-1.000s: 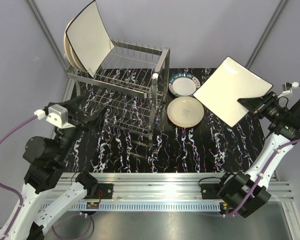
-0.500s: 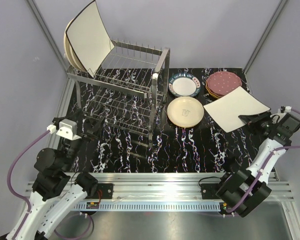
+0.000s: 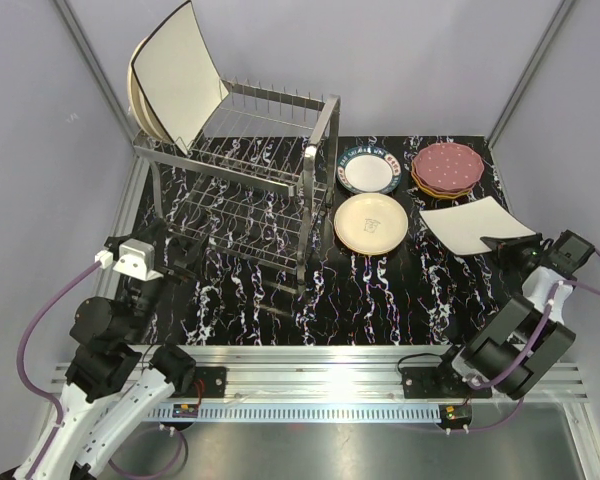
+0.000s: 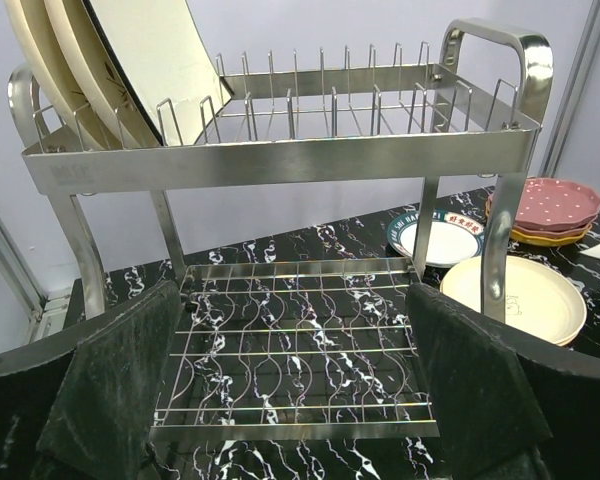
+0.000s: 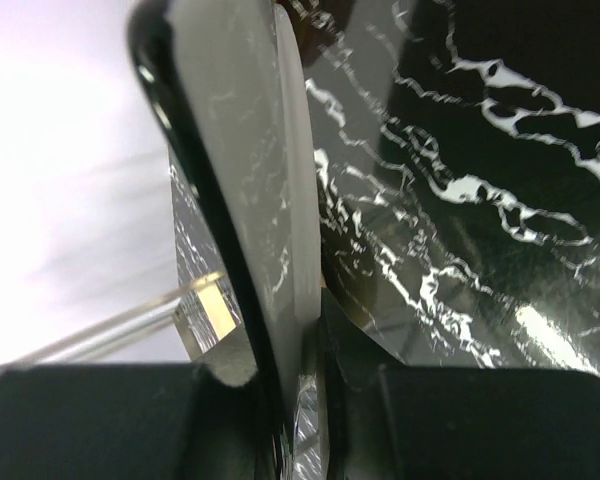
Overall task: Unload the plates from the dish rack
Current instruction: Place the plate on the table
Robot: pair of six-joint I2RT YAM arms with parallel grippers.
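Now the right gripper has its jaws pinched narrow on the near corner of a cream square plate, which hangs low and almost flat over the right side of the table. Whether it already touches the tabletop cannot be told.

The step in hand looks like setting this plate down. To do it well, lower it level until its whole underside rests on the table, and only then open the jaws. Draw the fingers back along the plate's edge rather than upward, so the corner does not get flicked. Keep it clear of the maroon-topped stack just beyond it.

The left gripper stands with jaws wide and nothing in them, facing the dish rack.

Counted:
- One rack.
- Three plates in its top tier at the left end: one dark-edged square plate and two round cream plates.
- Two single plates on the table: a pattern-rimmed white plate and a cream round plate.
- One stack, at least two plates deep; the exact number is unclear.
- One plate in the grip.
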